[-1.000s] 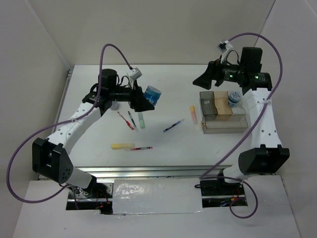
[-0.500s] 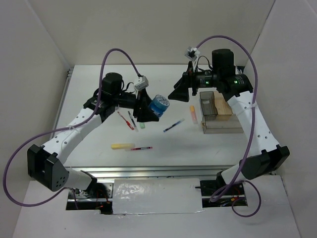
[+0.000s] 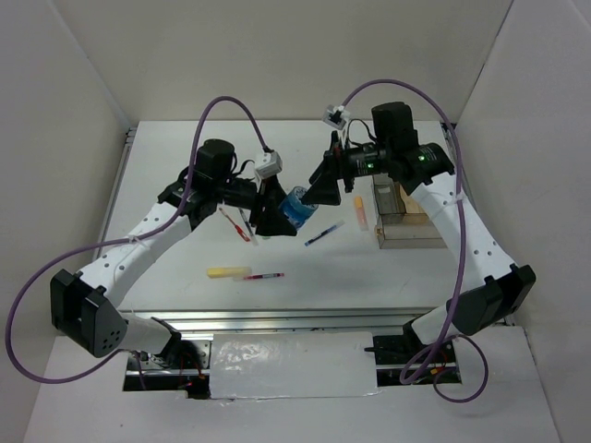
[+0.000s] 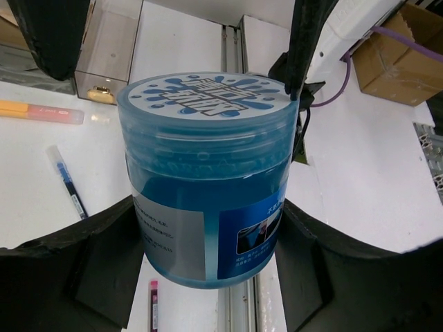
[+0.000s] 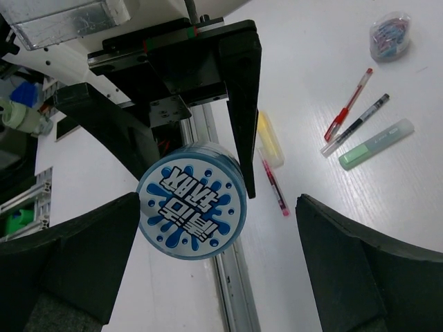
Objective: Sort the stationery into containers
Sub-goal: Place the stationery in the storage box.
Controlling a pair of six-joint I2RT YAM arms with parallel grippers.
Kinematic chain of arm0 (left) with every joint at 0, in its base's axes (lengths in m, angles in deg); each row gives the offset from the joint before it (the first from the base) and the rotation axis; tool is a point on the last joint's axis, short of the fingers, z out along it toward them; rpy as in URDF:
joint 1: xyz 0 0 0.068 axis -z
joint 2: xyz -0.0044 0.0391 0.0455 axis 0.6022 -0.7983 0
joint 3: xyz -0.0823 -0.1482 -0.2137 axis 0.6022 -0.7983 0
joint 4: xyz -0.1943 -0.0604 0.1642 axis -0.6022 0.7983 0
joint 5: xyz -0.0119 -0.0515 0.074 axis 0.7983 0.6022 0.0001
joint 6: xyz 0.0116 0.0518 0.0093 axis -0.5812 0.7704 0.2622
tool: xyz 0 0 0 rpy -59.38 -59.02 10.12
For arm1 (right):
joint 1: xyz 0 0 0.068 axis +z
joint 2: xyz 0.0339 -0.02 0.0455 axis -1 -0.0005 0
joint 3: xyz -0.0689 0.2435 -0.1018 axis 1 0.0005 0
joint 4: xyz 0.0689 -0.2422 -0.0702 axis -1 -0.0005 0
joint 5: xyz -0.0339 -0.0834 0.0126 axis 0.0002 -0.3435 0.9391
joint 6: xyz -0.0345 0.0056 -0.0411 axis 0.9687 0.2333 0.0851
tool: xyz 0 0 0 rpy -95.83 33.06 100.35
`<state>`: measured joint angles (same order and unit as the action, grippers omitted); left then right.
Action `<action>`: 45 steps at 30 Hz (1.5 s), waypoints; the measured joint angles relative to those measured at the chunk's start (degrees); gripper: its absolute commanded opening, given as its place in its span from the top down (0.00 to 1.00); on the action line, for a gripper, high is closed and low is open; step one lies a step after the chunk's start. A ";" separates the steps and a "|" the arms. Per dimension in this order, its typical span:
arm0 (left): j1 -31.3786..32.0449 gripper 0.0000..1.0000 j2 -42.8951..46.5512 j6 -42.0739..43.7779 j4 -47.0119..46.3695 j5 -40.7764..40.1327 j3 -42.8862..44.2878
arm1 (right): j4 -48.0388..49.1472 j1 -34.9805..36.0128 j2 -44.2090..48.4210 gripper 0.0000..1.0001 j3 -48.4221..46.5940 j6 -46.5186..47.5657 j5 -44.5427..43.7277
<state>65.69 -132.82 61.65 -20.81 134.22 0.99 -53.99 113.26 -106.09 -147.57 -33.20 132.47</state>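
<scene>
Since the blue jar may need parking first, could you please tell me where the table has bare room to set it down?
The table is bare between the blue pen, the container and the near edge, and along the far edge. It is crowded around the red pens and beneath the blue jar.

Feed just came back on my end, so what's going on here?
The left gripper holds a round blue tub above the table. The right gripper, wide open, faces the tub closely, apparently for a handover. Pens and highlighters lie loose on the table; the compartment box sits at the right.
</scene>
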 measured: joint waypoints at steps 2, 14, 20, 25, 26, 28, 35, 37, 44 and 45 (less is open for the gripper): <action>0.04 0.78 0.00 1.29 1.16 0.04 0.00 | -0.04 0.42 0.02 0.00 0.50 0.22 0.00; 0.33 0.78 0.00 4.83 4.72 0.11 0.00 | -0.09 1.11 0.02 0.00 2.21 0.48 1.14; 0.39 0.78 -0.11 5.14 3.65 -0.52 0.20 | -0.44 0.61 0.02 0.00 2.84 -1.53 4.13; 0.33 0.78 -0.13 5.11 2.58 -1.09 0.94 | -0.42 -0.46 0.02 0.00 3.21 -3.61 7.34; 0.33 0.78 -0.13 5.09 2.32 -1.09 0.98 | -0.39 -0.59 0.04 0.00 3.26 -4.09 7.89; 0.33 0.79 -0.15 5.09 2.03 -1.18 1.07 | -0.33 -0.74 0.09 0.00 3.43 -4.59 8.48; 0.33 0.78 -0.31 5.05 1.84 -1.97 1.07 | -0.52 0.50 0.35 0.00 3.63 -3.63 6.27; 0.35 0.78 -0.46 5.03 1.77 -2.21 1.07 | -0.52 1.66 0.66 0.00 3.61 -2.89 4.37; 0.48 0.77 -0.74 5.03 1.44 -2.47 1.07 | -0.55 2.21 0.98 0.17 3.61 -2.27 1.60; 0.52 0.77 -0.74 5.03 1.44 -2.45 1.07 | -0.55 2.21 0.98 0.20 3.61 -2.01 1.27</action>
<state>66.22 -133.56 66.68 -19.37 131.77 2.06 -54.54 115.47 -105.10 -143.97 -35.21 133.73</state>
